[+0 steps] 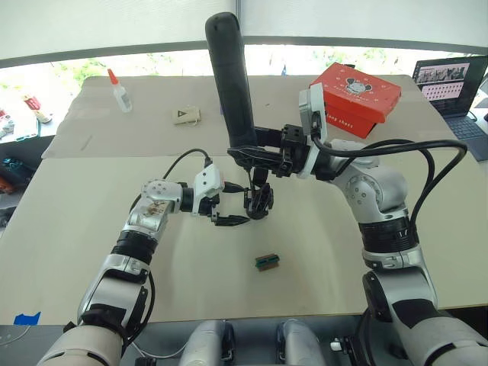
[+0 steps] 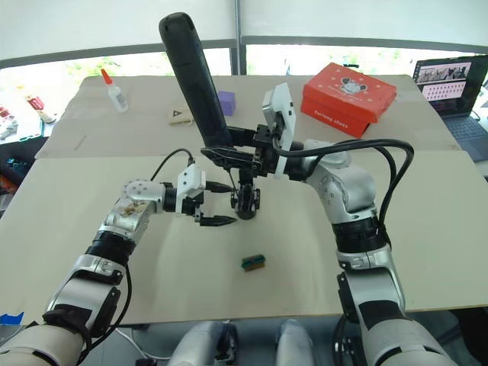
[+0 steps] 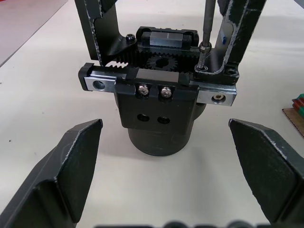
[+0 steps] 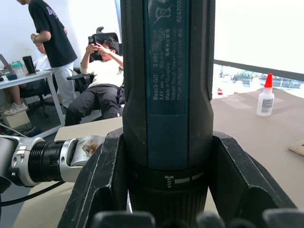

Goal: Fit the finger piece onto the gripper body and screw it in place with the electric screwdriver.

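The gripper body [image 3: 161, 109] stands upright on its round base in the middle of the table, also seen as the gripper body [image 1: 258, 200]. Two black fingers rise from its toothed rail. The finger piece [image 3: 237, 33] is the one whose foot the bit touches. My right gripper [image 1: 255, 156] is shut on the electric screwdriver [image 1: 232, 84], which stands nearly upright. Its thin bit [image 3: 206, 23] points down onto a screw at that foot. My left gripper [image 1: 226, 219] is open just left of the body, its fingers [image 3: 71, 166] on either side without touching it.
A small green-and-black block [image 1: 267, 261] lies nearer the front edge. At the back are a red box [image 1: 357, 95], a laptop [image 1: 450, 84], a glue bottle [image 1: 118, 90], a tan card [image 1: 186, 115] and a purple block [image 2: 226, 101]. People [image 4: 102, 71] are beyond the table.
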